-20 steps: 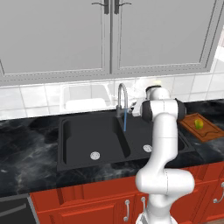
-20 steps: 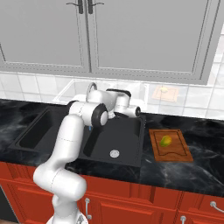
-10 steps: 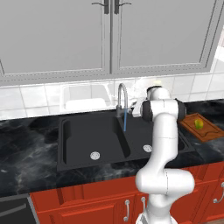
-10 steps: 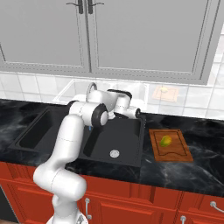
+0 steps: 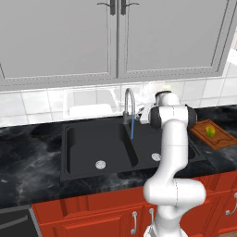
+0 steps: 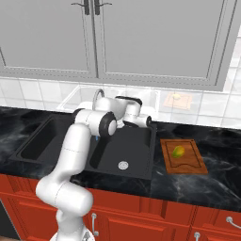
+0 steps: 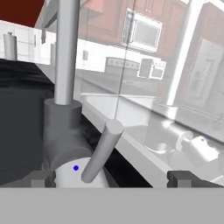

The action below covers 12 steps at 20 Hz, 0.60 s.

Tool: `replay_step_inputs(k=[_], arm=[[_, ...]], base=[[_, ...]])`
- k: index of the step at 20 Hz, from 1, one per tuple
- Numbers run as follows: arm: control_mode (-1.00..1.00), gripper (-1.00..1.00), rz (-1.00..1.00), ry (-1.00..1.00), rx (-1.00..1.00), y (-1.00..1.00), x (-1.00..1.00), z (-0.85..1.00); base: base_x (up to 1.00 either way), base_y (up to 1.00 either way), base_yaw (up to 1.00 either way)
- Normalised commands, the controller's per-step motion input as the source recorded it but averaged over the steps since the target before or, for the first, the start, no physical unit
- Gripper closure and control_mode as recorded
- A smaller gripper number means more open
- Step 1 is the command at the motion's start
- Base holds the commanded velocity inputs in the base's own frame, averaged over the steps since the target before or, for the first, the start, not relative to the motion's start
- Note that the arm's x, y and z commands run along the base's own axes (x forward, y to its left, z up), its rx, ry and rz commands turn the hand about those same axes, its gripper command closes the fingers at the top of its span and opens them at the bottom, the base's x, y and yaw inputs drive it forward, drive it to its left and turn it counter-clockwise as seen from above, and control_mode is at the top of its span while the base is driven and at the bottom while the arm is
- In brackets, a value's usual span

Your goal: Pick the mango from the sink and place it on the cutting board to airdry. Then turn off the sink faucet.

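Observation:
The mango (image 5: 210, 131) (image 6: 178, 151) lies on the wooden cutting board (image 5: 221, 139) (image 6: 188, 164), right of the black sink (image 5: 83, 152) (image 6: 136, 155). The grey sink faucet (image 5: 129, 102) (image 7: 67, 52) stands behind the divider between the basins, and a thin blue stream (image 5: 132, 127) runs from its spout. My gripper (image 5: 142, 115) (image 7: 111, 178) is open, close against the right side of the faucet base (image 7: 61, 131). The short lever (image 7: 100, 151) slants up between my fingertips (image 7: 41, 178), and I cannot tell whether they touch it.
A white reflection of the sink shows behind it, on the tiled wall. Grey wall cabinets (image 5: 115, 37) hang above. Each basin has a round silver drain (image 5: 100, 164) (image 6: 123, 165). My arm's elbow stands over the right basin.

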Motion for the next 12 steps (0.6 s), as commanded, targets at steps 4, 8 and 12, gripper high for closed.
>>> replay_step_inputs(k=[4,8,12], arm=[[-1.0,-1.0,0.01,0.0,-0.03,0.33,0.29,0.35],[-1.0,-1.0,0.02,0.0,-0.06,0.43,0.3,0.49],[-1.0,-1.0,0.01,0.0,-0.08,0.49,0.31,0.59]], base=[[0.0,0.0,0.0],[0.0,0.0,0.0],[0.0,0.0,0.0]])
